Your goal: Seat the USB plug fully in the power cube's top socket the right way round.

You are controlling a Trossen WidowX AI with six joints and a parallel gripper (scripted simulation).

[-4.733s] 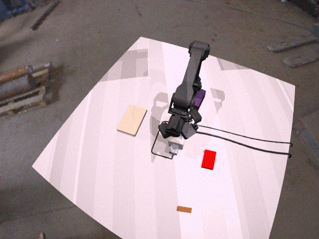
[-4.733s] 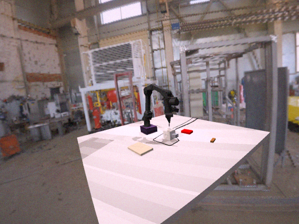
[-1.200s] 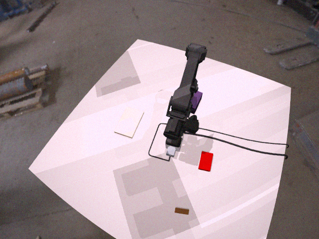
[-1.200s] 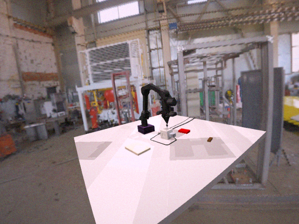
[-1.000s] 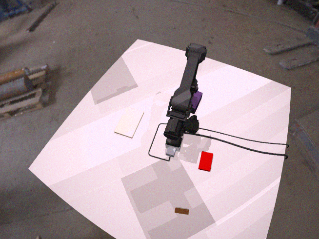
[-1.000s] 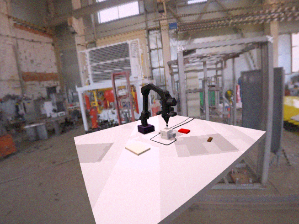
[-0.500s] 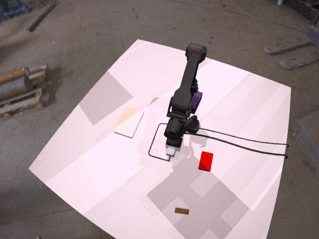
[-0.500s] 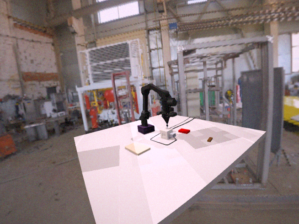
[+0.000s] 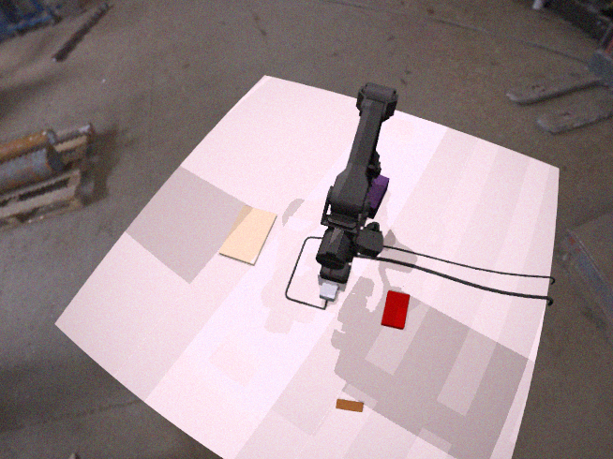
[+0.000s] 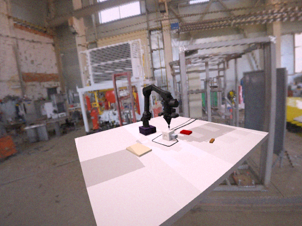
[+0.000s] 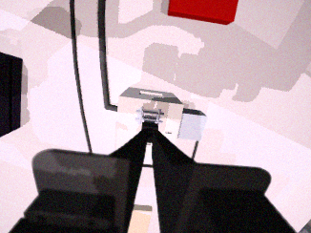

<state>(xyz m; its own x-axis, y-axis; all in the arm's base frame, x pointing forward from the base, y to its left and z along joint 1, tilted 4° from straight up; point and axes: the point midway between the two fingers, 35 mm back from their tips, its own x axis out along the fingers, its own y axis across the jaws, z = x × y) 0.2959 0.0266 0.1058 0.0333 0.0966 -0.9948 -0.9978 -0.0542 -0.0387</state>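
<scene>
The white power cube [image 10: 166, 135] [image 11: 129, 126] stands on the table, with a slot showing in one side face. The USB plug [image 11: 152, 116], small and silvery, is at the cube's top, right at my fingertips. My gripper [image 10: 169, 127] [image 11: 150, 134] points down over the cube's top and is shut on the USB plug. The fingers hide most of the plug, so how deep it sits and which way round it is cannot be told. In the top view the arm hides the cube's top.
A pale grey-blue block plug [image 9: 328, 290] [image 10: 174, 136] [image 11: 192, 125] sits on the cube's side, with a black cable looping around the cube. Two dark cables run off beside it. A red block [image 9: 395, 309] [image 10: 185, 132] [image 11: 204, 1], tan board [image 9: 248, 234] [image 10: 138, 149] and brown block [image 9: 349, 405] [image 10: 212, 140] lie around.
</scene>
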